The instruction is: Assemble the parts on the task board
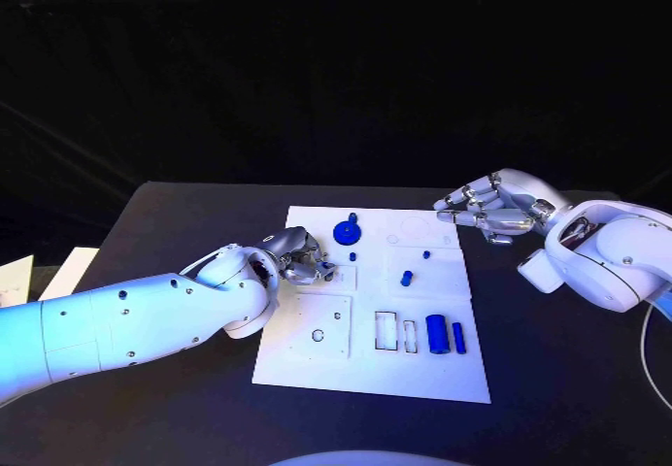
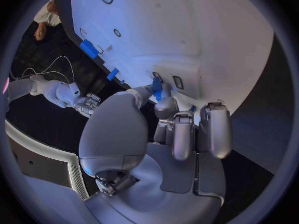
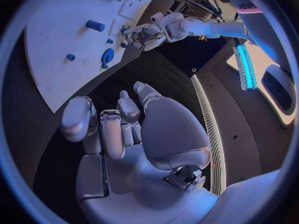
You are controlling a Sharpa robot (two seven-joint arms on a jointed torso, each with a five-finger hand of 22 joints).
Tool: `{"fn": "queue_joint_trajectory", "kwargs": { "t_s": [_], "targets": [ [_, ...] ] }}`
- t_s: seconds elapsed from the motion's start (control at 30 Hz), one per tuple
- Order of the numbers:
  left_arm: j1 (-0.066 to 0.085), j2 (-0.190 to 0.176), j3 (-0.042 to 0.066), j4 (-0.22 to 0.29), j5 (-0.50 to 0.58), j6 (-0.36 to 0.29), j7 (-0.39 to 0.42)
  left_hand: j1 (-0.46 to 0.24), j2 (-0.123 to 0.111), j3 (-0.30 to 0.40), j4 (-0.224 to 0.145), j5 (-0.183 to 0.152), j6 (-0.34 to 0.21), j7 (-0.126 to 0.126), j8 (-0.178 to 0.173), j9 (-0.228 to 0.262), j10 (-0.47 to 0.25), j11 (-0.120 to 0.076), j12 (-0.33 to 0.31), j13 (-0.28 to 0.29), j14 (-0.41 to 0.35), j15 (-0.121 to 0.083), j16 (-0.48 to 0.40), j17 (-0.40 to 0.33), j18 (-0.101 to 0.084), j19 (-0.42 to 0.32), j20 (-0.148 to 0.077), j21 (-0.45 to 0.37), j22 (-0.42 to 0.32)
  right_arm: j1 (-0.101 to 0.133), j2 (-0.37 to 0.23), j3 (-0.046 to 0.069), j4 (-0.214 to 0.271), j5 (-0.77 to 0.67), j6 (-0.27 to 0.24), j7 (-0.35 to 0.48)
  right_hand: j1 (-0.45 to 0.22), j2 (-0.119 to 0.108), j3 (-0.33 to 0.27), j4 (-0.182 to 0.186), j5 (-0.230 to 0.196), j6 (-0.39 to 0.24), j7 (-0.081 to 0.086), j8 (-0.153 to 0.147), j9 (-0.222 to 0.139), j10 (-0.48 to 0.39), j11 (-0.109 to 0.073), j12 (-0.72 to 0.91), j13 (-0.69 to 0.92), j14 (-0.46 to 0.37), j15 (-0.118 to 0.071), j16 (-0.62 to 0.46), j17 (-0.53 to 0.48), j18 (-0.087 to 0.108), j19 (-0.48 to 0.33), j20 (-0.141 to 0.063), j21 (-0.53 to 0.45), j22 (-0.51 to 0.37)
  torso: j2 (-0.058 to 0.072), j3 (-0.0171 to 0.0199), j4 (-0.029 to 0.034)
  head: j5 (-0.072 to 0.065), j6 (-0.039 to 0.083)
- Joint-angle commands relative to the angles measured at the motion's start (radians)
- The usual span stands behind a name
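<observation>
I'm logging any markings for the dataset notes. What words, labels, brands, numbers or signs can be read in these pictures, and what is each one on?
Robot's body, right wrist view: a short dark marking near the circle's rim, cut off and too blurred to read.
Task board: outlines and slots but no readable words or numbers.
Blue parts, both hands, table: no text seen.

No legible text, labels or numbers — perhaps too blurred.
</observation>
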Motion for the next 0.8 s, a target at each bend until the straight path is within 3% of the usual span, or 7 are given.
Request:
{"fn": "queue_joint_trajectory", "kwargs": {
  "t_s": [0.03, 0.8],
  "targets": [
    [-0.007, 0.000, -0.007, -0.002, 0.004, 0.062, -0.022, 0.013, -0.002, 0.195, -0.195, 0.002, 0.013, -0.003, 0.002, 0.000, 0.006, -0.003, -0.005, -0.001, 0.105, 0.003, 0.002, 0.263, -0.005, 0.032, 0.003, -0.001, 0.101, -0.001, 0.000, 0.000, 0.000, 0.001, 0.011, 0.008, -0.010, 0.002, -0.002, 0.006, 0.005, 0.002, -0.001, 0.007, -0.002, 0.008, 0.000, 0.005, 0.001, 0.070, -0.007, -0.006, 0.099, 0.007, -0.002, -0.005, -0.004, 0.000, 0.000, -0.0001, 0.0002, 0.001, 0.000],
    [-0.007, -0.008, -0.007, 0.002, -0.034, 0.120, -0.015, 0.007, -0.020, 0.193, -0.201, 0.001, 0.030, -0.004, -0.007, -0.026, 0.009, -0.004, -0.017, -0.011, 0.105, 0.003, 0.002, 0.263, -0.003, 0.027, 0.003, -0.011, 0.092, -0.001, 0.002, -0.001, -0.006, 0.002, 0.013, 0.009, -0.012, 0.002, -0.002, 0.009, 0.005, 0.003, -0.001, 0.007, -0.002, 0.008, 0.000, 0.006, 0.001, 0.070, -0.007, -0.006, 0.099, 0.007, -0.002, -0.005, -0.004, -0.001, 0.000, -0.0006, 0.0002, 0.001, -0.014]
  ]
}}
